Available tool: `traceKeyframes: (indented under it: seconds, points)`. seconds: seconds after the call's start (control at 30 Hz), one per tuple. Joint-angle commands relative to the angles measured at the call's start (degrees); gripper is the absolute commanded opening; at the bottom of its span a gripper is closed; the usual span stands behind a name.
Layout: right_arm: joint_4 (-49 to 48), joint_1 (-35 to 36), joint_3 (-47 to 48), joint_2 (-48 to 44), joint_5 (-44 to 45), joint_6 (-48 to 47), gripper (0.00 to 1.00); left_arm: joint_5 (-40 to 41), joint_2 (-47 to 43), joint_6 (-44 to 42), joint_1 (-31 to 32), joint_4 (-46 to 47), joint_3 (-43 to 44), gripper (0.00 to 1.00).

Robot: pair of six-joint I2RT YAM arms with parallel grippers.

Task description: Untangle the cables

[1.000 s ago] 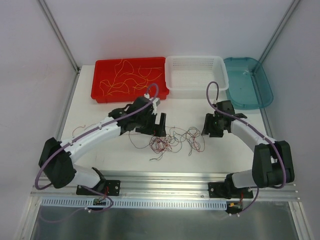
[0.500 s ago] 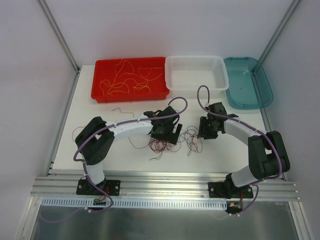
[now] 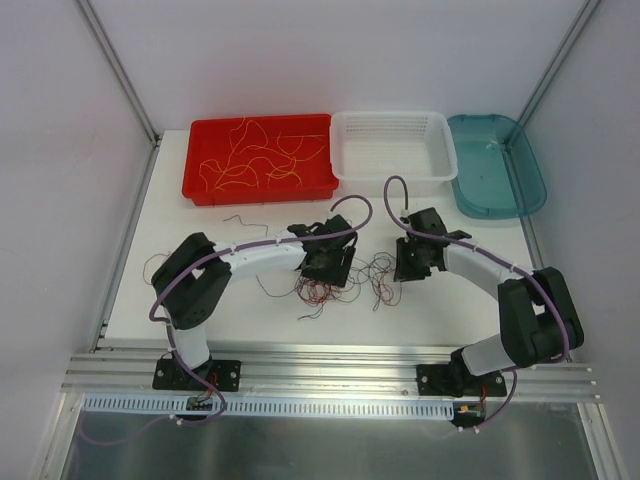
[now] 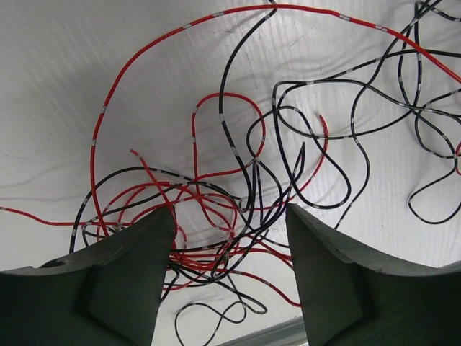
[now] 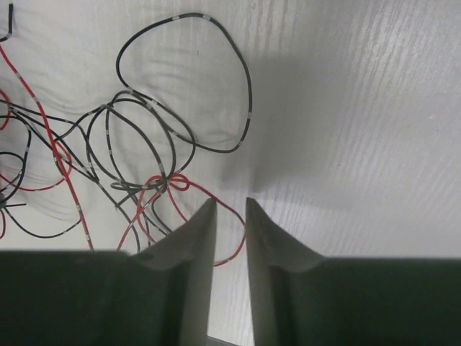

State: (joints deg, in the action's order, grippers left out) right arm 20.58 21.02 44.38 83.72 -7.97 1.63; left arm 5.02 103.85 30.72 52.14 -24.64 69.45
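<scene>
Both arms have moved in over the cables (image 3: 318,290) on the counter (image 3: 450,310). Your left end effector (image 4: 230,216) is spread astride the red-black clump, ready to grab. Your right end effector (image 5: 230,205) is nearly pressed together beside a red loop; can't tell if it's pinching.

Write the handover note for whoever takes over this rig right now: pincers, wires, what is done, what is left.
Left pincer: open, straddling the tangle of thin red and black wires on the white table.
Right pincer: nearly closed with a narrow gap, a red wire loop at its tips; no grip confirmed.
Done: curly yellow wires lie in the red plastic tray.
Left: red and black strands are knotted together between the arms; separate them.
</scene>
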Motion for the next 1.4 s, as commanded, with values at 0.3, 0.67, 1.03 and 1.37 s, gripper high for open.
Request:
traceKeyframes:
  seconds: [0.3, 0.67, 1.03, 1.37]
  points:
    - [13.3, 0.3, 9.6, -10.7, 10.4, -2.8, 0.01, 2.6, -3.7, 1.5, -8.7, -0.1, -8.2, 0.15]
    - [32.2, -6.6, 48.8, -25.4, 23.7, -5.8, 0.01, 2.9, -12.0, 1.1, -22.4, -0.3, -20.8, 0.00]
    - [24.3, -9.9, 62.8, -28.5, 29.5, -6.4, 0.01, 3.4, -20.5, 2.5, -32.3, -0.4, -27.4, 0.00]
    - [26.9, -10.9, 73.0, -23.4, 40.7, -9.4, 0.01, 3.3, -24.7, 4.9, -35.9, -0.4, -29.4, 0.02]
